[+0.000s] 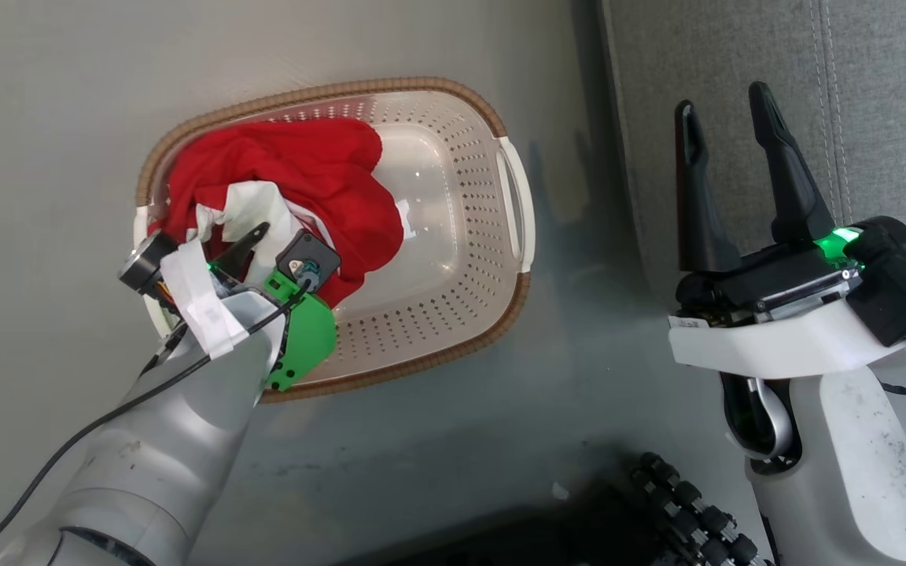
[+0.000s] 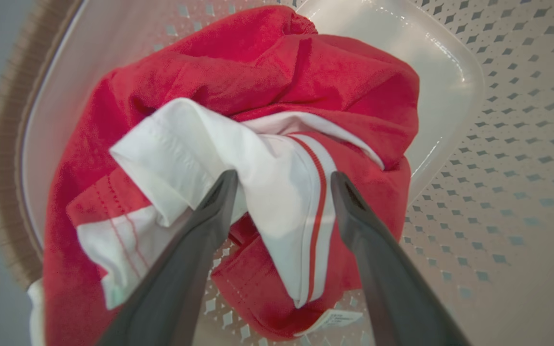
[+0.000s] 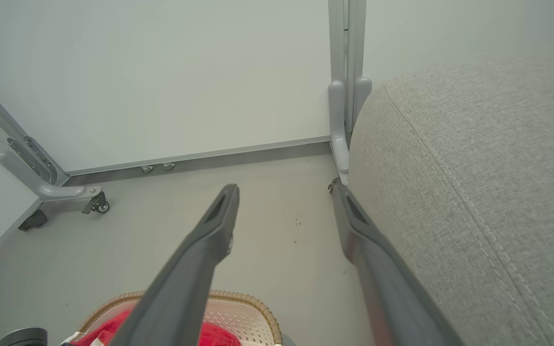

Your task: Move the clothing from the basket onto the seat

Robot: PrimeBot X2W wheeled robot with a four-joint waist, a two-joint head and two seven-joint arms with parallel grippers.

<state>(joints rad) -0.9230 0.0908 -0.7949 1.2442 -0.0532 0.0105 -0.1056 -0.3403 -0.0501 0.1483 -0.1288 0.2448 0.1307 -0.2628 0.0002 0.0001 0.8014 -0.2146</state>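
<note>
Left gripper [image 2: 283, 178], jaws wide, a white hemmed fold of crumpled red clothing [image 2: 258, 72] between them, inside perforated plastic basket [image 2: 498, 144]; smooth bottom open beyond. Right gripper [image 1: 722, 96], jaws wide, empty, beside the stitched woven grey seat [image 1: 878, 94] edge.

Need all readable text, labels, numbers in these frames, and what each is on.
No text is readable.
White tag on the red clothing: print too blurred to read.
White sticker inside the basket: too small to read.
Small label on the right gripper base: too small to read.
</note>
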